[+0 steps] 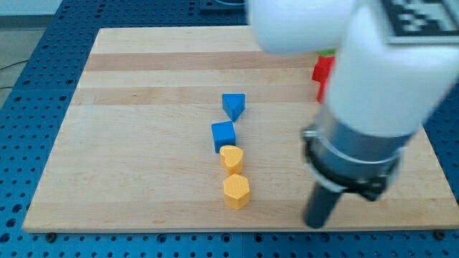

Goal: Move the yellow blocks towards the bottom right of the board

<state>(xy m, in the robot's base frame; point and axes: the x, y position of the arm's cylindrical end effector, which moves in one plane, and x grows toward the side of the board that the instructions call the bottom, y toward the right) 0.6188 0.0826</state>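
Note:
Two yellow blocks lie near the middle of the wooden board [143, 179]: a yellow heart-shaped block [232, 158] and, just below it, a yellow hexagonal block [236, 191]. They stand close together, nearly touching. My tip [315, 223] is the lower end of the dark rod, near the board's bottom edge, well to the right of the hexagonal block and apart from it. The white and grey arm hides much of the view's upper right.
A blue cube [224, 136] sits just above the yellow heart, and a blue triangular block [234, 105] above that. A red block [323, 70] shows at the upper right, partly hidden by the arm, with a bit of green above it.

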